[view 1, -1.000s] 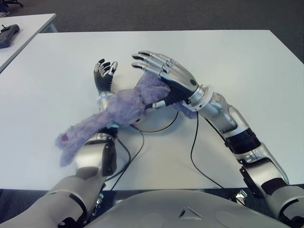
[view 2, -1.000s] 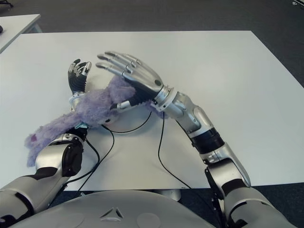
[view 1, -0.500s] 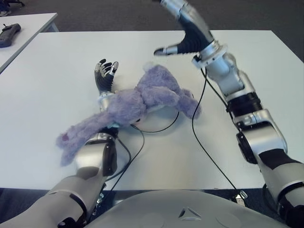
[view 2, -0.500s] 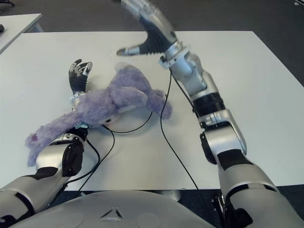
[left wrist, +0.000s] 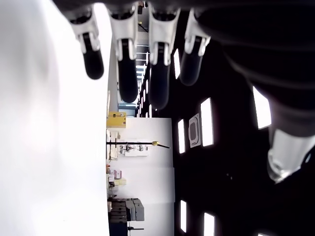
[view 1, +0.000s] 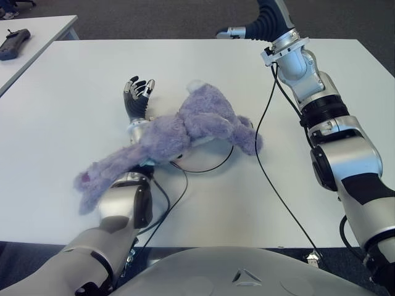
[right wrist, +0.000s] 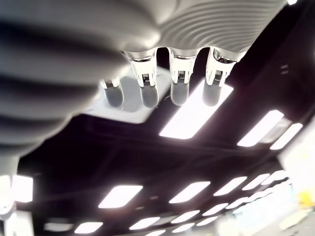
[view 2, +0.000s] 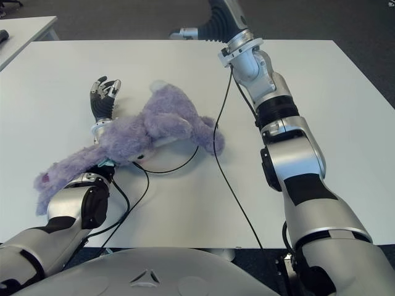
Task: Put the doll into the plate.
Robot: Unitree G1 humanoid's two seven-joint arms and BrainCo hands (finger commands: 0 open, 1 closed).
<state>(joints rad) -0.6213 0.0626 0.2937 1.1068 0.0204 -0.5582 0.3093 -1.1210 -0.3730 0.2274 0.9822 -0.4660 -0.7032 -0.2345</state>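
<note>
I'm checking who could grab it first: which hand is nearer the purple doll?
Left. The left hand shows just beyond the purple doll, which lies across that forearm; the right hand is raised over the table's far edge.

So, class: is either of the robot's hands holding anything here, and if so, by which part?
Nothing is held. The purple doll lies draped over the left forearm; the left hand is open beyond it. The right hand is raised, empty.

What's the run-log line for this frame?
doll: lying across left forearm on table | left hand: open, empty | right hand: raised over far edge, open, empty | plate: not visible
</note>
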